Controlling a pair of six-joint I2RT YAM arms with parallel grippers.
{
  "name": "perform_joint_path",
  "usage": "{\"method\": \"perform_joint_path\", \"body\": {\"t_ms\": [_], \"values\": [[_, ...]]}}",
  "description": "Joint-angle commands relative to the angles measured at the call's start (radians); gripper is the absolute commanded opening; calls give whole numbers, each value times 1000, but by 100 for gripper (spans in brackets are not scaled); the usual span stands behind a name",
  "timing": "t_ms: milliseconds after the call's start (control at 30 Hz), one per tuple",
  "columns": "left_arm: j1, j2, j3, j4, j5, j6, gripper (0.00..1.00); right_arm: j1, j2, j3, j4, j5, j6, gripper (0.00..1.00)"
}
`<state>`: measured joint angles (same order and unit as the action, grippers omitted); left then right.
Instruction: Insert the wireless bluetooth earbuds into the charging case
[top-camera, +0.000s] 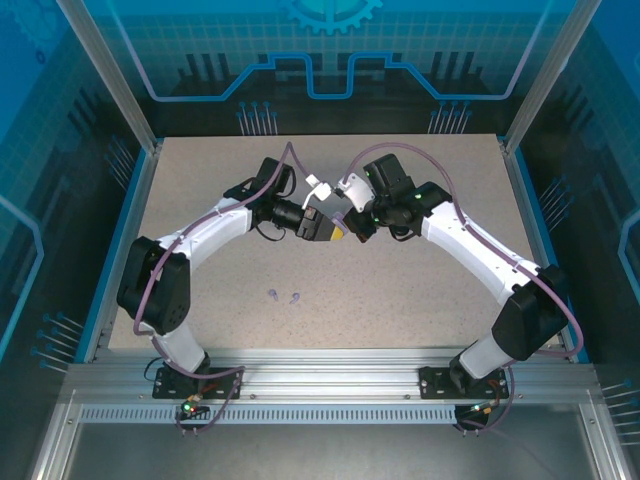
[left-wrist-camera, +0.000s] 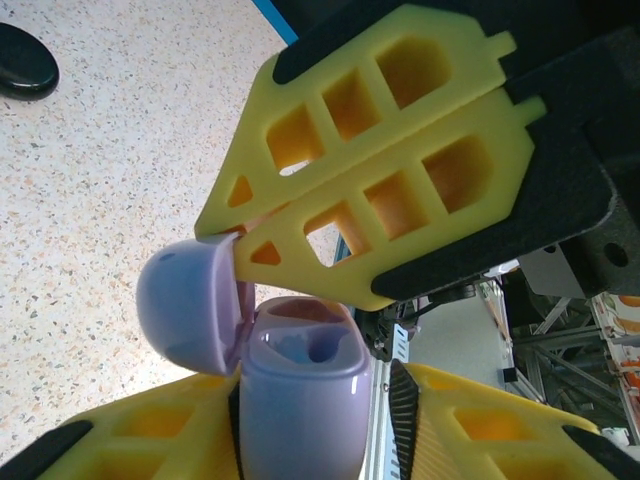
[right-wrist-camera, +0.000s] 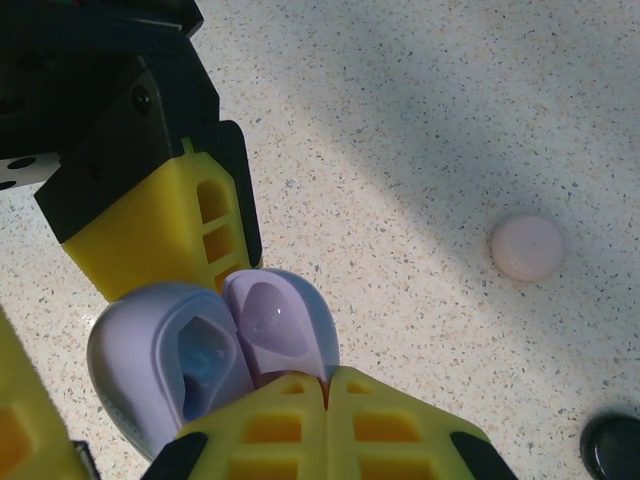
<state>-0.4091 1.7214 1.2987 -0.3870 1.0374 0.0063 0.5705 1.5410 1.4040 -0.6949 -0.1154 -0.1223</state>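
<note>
With your left gripper (left-wrist-camera: 315, 390) clamped on the lilac charging case (left-wrist-camera: 300, 430) over the table's (top-camera: 420, 300) far middle, nudge its lid (left-wrist-camera: 190, 310) fully back with your closed right gripper (right-wrist-camera: 326, 375); the lilac earbuds (top-camera: 272, 294) lie nearer.

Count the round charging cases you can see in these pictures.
3: open lilac case in the left gripper; pink case and black case lying apart on the table. Others may be hidden.

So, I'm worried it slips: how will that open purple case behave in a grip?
The purple case looks smooth and rounded, so it may squirm out between the yellow fingers. Its lid hangs open on one small hinge, so a push there probably swings it rather than moving the body.
</note>
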Motion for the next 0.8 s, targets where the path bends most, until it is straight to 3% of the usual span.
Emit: {"method": "perform_joint_path", "body": {"t_ms": [0,200,433,767], "values": [[-4,12,-4,-5,30,21,39,5,1,4,10,-7,12,0],[-5,10,-5,17,21,6,37,4,1,1,11,-9,10,0],[-5,0,-8,45,-5,-6,45,5,-1,-3,11,-6,7,0],[-3,-5,-22,50,-7,-6,34,5,-2,-8,12,0,6,0]]}}
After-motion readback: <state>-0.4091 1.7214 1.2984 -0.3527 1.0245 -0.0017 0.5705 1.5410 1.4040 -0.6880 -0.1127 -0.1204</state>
